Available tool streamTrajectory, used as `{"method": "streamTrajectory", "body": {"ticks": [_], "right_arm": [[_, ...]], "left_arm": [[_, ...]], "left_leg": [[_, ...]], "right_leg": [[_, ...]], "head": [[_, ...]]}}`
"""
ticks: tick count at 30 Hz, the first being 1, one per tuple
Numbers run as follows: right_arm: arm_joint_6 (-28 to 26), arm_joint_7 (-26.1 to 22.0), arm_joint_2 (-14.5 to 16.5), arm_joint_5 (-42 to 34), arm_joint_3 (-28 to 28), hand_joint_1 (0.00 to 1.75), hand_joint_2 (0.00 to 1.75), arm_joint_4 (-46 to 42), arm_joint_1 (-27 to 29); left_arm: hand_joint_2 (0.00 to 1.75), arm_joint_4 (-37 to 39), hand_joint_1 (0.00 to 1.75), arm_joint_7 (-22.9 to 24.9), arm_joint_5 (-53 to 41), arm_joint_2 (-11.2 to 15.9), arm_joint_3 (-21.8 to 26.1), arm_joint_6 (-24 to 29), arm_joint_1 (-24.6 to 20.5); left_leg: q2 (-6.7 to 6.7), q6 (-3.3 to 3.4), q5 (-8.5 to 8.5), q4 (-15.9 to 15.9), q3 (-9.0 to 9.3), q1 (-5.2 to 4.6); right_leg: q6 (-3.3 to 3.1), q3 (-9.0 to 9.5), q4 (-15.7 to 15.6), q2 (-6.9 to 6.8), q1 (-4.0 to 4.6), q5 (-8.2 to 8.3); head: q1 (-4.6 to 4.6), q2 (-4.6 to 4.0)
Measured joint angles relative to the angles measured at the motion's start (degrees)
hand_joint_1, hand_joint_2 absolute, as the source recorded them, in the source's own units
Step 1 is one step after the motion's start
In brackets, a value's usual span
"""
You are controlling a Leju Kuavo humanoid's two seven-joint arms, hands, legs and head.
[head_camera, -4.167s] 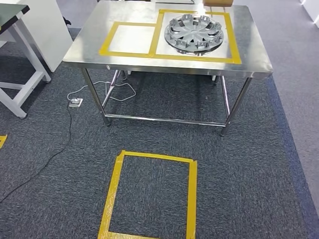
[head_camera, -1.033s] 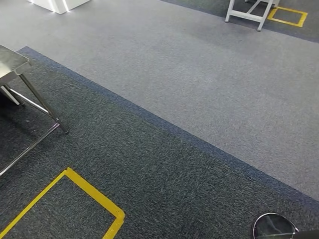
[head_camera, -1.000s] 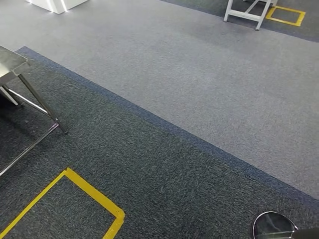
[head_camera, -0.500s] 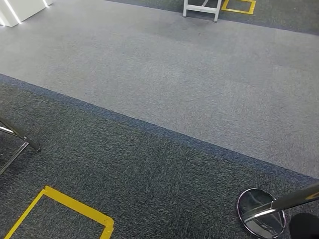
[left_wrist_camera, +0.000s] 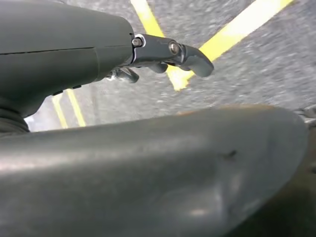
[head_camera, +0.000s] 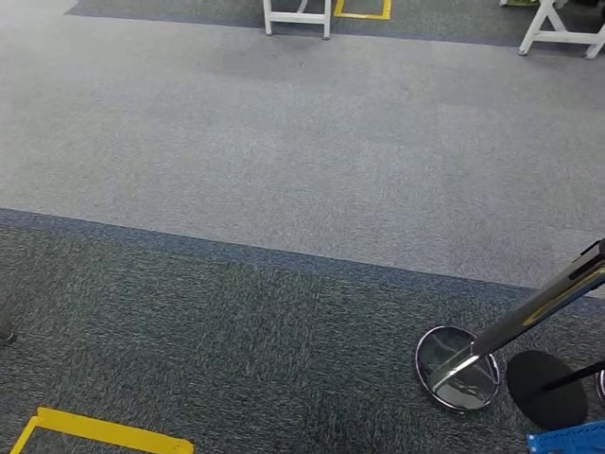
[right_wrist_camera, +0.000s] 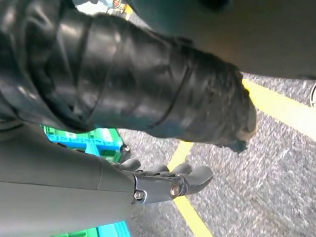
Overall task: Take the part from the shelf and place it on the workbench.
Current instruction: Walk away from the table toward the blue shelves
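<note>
Yellow tape corner low at left on dark carpet, pale grey carpet band beyond. White frame legs far off. Chrome stanchion base at right. Left hand and right hand hanging, fingers loosely extended, holding nothing. Part's whereabouts: cannot tell

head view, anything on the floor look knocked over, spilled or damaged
Nothing stands out. The chrome stanchion base sits flat on the dark carpet, the yellow tape lies flat and unbroken where visible, and no spill shows.

Rough carpet; glossy chrome post base
</note>
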Motion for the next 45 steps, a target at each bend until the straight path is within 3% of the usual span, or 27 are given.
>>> {"method": "streamTrajectory", "body": {"ticks": [2, 4, 6, 7, 8, 11, 13, 17, 19, 20, 23, 24, 25, 26, 28, 29, 30, 32, 33, 35, 37, 39, 40, 41, 43, 45], "right_arm": [[-0.02, 0.01, -0.01, 0.01, 0.0, 0.0, 0.0, 0.0, 0.13], [-0.03, 0.01, -0.01, 0.04, 0.01, 0.0, 0.0, 0.0, -0.04], [-0.06, -0.02, -0.02, 0.09, 0.01, 0.0, 0.0, 0.0, -0.13], [-0.09, -0.03, -0.02, 0.1, 0.01, 0.0, 0.0, 0.0, -0.11], [-0.13, -0.02, -0.02, 0.1, 0.0, 0.0, 0.0, 0.0, -0.09], [-0.3, 0.07, -0.05, 0.11, 0.0, 0.0, 0.0, 0.0, -0.1], [-0.35, 0.09, -0.07, 0.1, 0.0, 0.0, 0.0, 0.0, -0.15], [-0.35, 0.09, -0.07, 0.1, 0.0, 0.0, 0.0, 0.0, -0.16], [-0.35, 0.08, -0.07, 0.11, 0.0, 0.0, 0.0, 0.0, -0.15], [-0.35, 0.07, -0.07, 0.12, 0.0, 0.0, 0.0, 0.0, -0.11], [-0.35, 0.14, -0.09, 0.11, 0.0, 0.0, 0.0, 0.0, -0.14], [-0.35, 0.17, -0.09, 0.07, 0.0, 0.0, 0.0, 0.0, -0.17], [-0.35, 0.2, -0.09, 0.01, 0.0, 0.0, 0.0, 0.0, -0.15], [-0.35, 0.23, -0.09, -0.02, 0.0, 0.0, 0.0, 0.0, -0.12], [-0.35, 0.26, -0.08, 0.04, 0.0, 0.0, 0.0, 0.0, -0.14], [-0.35, 0.26, -0.08, 0.08, 0.0, 0.0, 0.0, 0.0, -0.2], [-0.34, 0.26, -0.07, 0.11, 0.0, 0.0, 0.0, 0.0, -0.25], [-0.34, 0.26, -0.07, 0.13, 0.0, 0.0, 0.0, 0.01, -0.18], [-0.34, 0.26, -0.07, 0.14, 0.0, 0.0, 0.0, 0.01, -0.05], [-0.33, 0.27, -0.08, 0.21, 0.0, 0.0, 0.0, 0.01, -0.02], [-0.34, 0.29, -0.09, 0.31, 0.0, 0.0, 0.0, 0.0, -0.23], [-0.35, 0.27, -0.09, 0.34, 0.0, 0.0, 0.0, 0.0, -0.28], [-0.35, 0.26, -0.09, 0.34, 0.0, 0.0, 0.0, 0.0, -0.26], [-0.35, 0.26, -0.1, 0.34, 0.0, 0.0, 0.0, 0.0, -0.23], [-0.35, 0.3, -0.14, 0.36, 0.0, 0.0, 0.0, 0.0, -0.26], [-0.35, 0.32, -0.16, 0.38, 0.0, 0.0, 0.0, 0.0, -0.31]], "left_arm": [[0.0, 0.0, 0.0, 0.01, 0.0, -0.09, -0.01, -0.04, 0.0], [0.0, 0.0, 0.0, 0.02, 0.0, -0.08, -0.02, -0.04, 0.19], [0.0, 0.0, 0.0, 0.04, -0.01, -0.04, -0.09, -0.1, 0.37], [0.0, 0.0, 0.0, 0.05, -0.01, -0.06, -0.17, -0.15, 0.4], [0.0, 0.0, 0.0, 0.05, -0.02, -0.1, -0.3, -0.2, 0.36], [0.0, 0.0, 0.0, 0.05, -0.04, -0.21, -0.67, -0.35, 0.22], [0.0, 0.0, 0.0, 0.05, -0.04, -0.15, -0.76, -0.37, 0.25], [0.0, 0.0, 0.0, 0.05, -0.04, -0.13, -0.78, -0.37, 0.27], [0.0, 0.0, 0.0, 0.05, -0.05, -0.13, -0.83, -0.37, 0.23], [0.0, 0.0, 0.0, 0.05, -0.05, -0.16, -0.88, -0.37, 0.11], [0.0, 0.0, 0.0, 0.07, -0.04, -0.3, -1.01, -0.42, -0.02], [0.0, 0.0, 0.0, 0.11, -0.06, -0.3, -1.02, -0.44, 0.03], [0.0, 0.0, 0.0, 0.19, -0.1, -0.28, -1.03, -0.45, 0.04], [0.0, 0.0, 0.0, 0.27, -0.13, -0.25, -1.03, -0.45, 0.08], [0.0, 0.0, 0.0, 0.35, -0.15, -0.09, -1.04, -0.48, 0.2], [0.0, 0.0, 0.0, 0.36, -0.15, -0.01, -1.04, -0.51, 0.22], [0.0, 0.0, 0.0, 0.36, -0.14, 0.04, -1.05, -0.54, 0.17], [0.0, 0.0, 0.0, 0.37, -0.14, 0.01, -1.06, -0.58, -0.05], [0.0, 0.0, 0.0, 0.38, -0.15, -0.07, -1.06, -0.58, -0.15], [0.0, 0.0, 0.0, 0.43, -0.18, -0.18, -1.09, -0.56, -0.1], [0.0, 0.0, 0.0, 0.54, -0.18, -0.14, -1.18, -0.55, 0.1], [0.0, 0.0, 0.0, 0.62, -0.17, -0.09, -1.33, -0.56, 0.23], [0.0, 0.0, 0.0, 0.62, -0.17, -0.1, -1.39, -0.58, 0.23], [0.0, 0.0, 0.0, 0.62, -0.17, -0.16, -1.43, -0.59, 0.19], [0.0, 0.0, 0.0, 0.62, -0.17, -0.25, -1.45, -0.6, 0.14], [0.0, 0.0, 0.0, 0.62, -0.17, -0.22, -1.47, -0.61, 0.12]], "left_leg": [[1.61, 0.61, 0.53, -0.94, 0.42, 0.06], [3.55, 0.96, 0.76, -1.43, 0.65, -0.02], [5.57, 1.05, 0.69, -1.39, 0.6, -0.16], [6.53, 0.99, 0.61, -1.38, 0.6, -0.18], [7.44, 0.88, 0.49, -1.34, 0.63, -0.17], [9.52, 0.08, -0.14, -0.94, 0.97, -0.26], [10.15, -0.46, -0.53, -0.66, 1.14, -0.46], [10.27, -0.61, -0.65, -0.61, 1.16, -0.51], [10.42, -0.79, -0.64, -0.59, 1.25, -0.5], [10.85, -1.17, -0.75, -0.62, 1.43, -0.35], [6.49, -1.92, -7.16, 11.61, -3.44, 0.11], [4.59, -1.71, -8.71, 15.76, -5.35, 0.06], [4.39, -1.42, -7.66, 15.53, -5.5, -0.04], [4.04, -1.07, -5.65, 13.17, -4.73, -0.17], [1.61, -0.31, -1.4, 5.71, -2.03, -0.35], [0.36, -0.1, -0.32, 2.68, -0.95, -0.39], [-0.6, 0.03, -0.01, 0.95, -0.38, -0.44], [-0.29, 0.2, -0.19, 0.02, -0.08, -0.57], [0.39, 0.42, 0.04, -0.37, 0.09, -0.56], [2.04, 0.97, 0.48, -1.33, 0.53, -0.44], [3.93, 1.33, 0.53, -1.7, 0.68, -0.48], [5.89, 1.36, 0.39, -1.66, 0.66, -0.52], [6.78, 1.24, 0.29, -1.64, 0.69, -0.49], [7.62, 1.05, 0.15, -1.59, 0.77, -0.43], [8.99, 0.47, -0.28, -1.3, 1.08, -0.36], [10.08, -0.28, -0.77, -0.81, 1.3, -0.54]], "right_leg": [[0.51, -1.22, 1.75, -2.58, 0.07, -1.3], [0.95, -4.11, 7.62, -6.44, 0.12, -4.9], [1.48, -7.28, 14.14, -7.69, -0.15, -7.79], [1.71, -7.67, 15.2, -7.93, -0.29, -7.8], [1.89, -6.84, 14.01, -8.27, -0.43, -6.79], [1.91, -0.31, 3.13, -11.6, -0.64, -2.33], [1.58, 1.72, -0.03, -13.38, -0.58, -1.51], [1.41, 1.85, -0.03, -13.29, -0.55, -1.39], [1.09, 1.75, 0.05, -12.84, -0.48, -1.35], [0.59, 1.69, 0.03, -12.11, -0.42, -1.26], [-1.39, 1.45, -0.23, -7.7, 0.06, -0.73], [-1.68, 1.44, -0.26, -6.34, 0.28, -0.63], [-1.72, 1.52, -0.24, -5.44, 0.44, -0.63], [-1.73, 1.63, -0.23, -4.51, 0.54, -0.64], [-1.63, 1.65, -0.1, -2.84, 0.62, -0.65], [-1.45, 1.45, 0.01, -2.1, 0.6, -0.61], [-1.18, 1.14, 0.07, -1.45, 0.51, -0.52], [-0.38, 0.41, -0.06, -0.18, 0.21, -0.2], [-0.07, 0.1, 0.05, -0.51, 0.14, -0.24], [0.35, -1.45, 2.39, -3.52, 0.27, -1.75], [0.71, -4.66, 8.82, -6.92, 0.25, -5.09], [1.24, -7.51, 14.72, -7.75, -0.1, -7.11], [1.5, -7.53, 15.07, -7.98, -0.3, -6.67], [1.73, -6.31, 13.1, -8.4, -0.49, -5.29], [1.96, -1.84, 5.44, -10.61, -0.66, -2.23], [1.42, 1.04, 0.65, -12.22, -0.53, -1.09]], "head": [[0.28, 0.0], [0.66, 0.0], [0.79, 0.0], [0.79, 0.0], [0.79, 0.0], [0.82, 0.0], [0.82, 0.0], [0.77, 0.0], [0.62, 0.0], [0.58, 0.0], [-0.11, 0.0], [-0.33, 0.0], [-0.32, 0.0], [-0.33, 0.0], [-0.31, 0.0], [-0.33, 0.0], [-0.29, 0.0], [-0.29, 0.0], [-0.26, 0.0], [0.01, 0.0], [0.31, 0.0], [0.35, 0.0], [0.35, 0.0], [0.36, 0.0], [0.42, 0.0], [0.36, 0.0]]}}
